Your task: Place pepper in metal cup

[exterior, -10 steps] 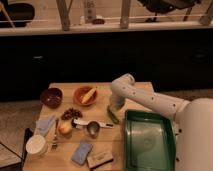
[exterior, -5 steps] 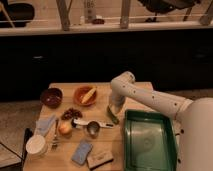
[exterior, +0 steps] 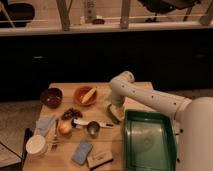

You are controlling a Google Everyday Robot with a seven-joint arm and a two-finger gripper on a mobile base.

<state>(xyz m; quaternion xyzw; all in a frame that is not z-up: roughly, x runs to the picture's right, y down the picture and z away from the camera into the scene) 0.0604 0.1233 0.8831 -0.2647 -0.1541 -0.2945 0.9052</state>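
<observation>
The pepper (exterior: 113, 115) is a slender green piece lying on the wooden table (exterior: 115, 150), just left of the green tray. My gripper (exterior: 115, 109) hangs down right over the pepper, at its upper end; whether it touches the pepper is unclear. The metal cup (exterior: 93, 129) stands on the table to the lower left of the gripper, its long handle (exterior: 104, 124) pointing right toward the pepper. The cup looks empty.
A green tray (exterior: 128, 145) fills the table's right side. An orange bowl (exterior: 79, 98) with yellow food, a dark red bowl (exterior: 51, 97), dark grapes (exterior: 71, 113), an apple (exterior: 64, 128), a white paper cup (exterior: 36, 145), a blue sponge (exterior: 82, 151) and a brown block (exterior: 100, 159) lie to the left.
The arm has barely moved; the gripper stays over the pepper. Nothing on the table has shifted.
</observation>
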